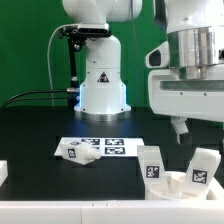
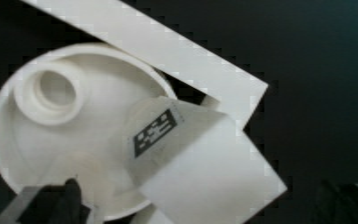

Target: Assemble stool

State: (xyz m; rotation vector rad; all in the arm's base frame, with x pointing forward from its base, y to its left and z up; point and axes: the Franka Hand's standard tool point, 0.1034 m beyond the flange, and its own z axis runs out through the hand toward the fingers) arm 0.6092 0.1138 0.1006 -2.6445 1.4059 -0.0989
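The gripper hangs released above the stool with nothing in its grasp. In the wrist view its dark fingers stand wide apart at either side of the picture and touch nothing.

Directly beneath it is the seat disc, a shallow rimmed dish near the table's front edge, toward the exterior view's right. Two legs stand upright on it, one at the exterior view's left of the disc and the other at its right, each showing a black-and-white tag. The wrist view shows the disc's inside: a round socket is empty, and a tagged leg rises beside it, hiding part of the disc floor. The base of that leg cannot be seen, so how deeply it sits cannot be told.

A white angled strip runs beside the disc rim, partly hidden by that leg.

Farther out on the black table, a loose leg lies on its side at the marker board's end nearer the exterior view's left. A white block is cut off by the picture edge and cannot be identified. The robot base stands at the table's back edge.
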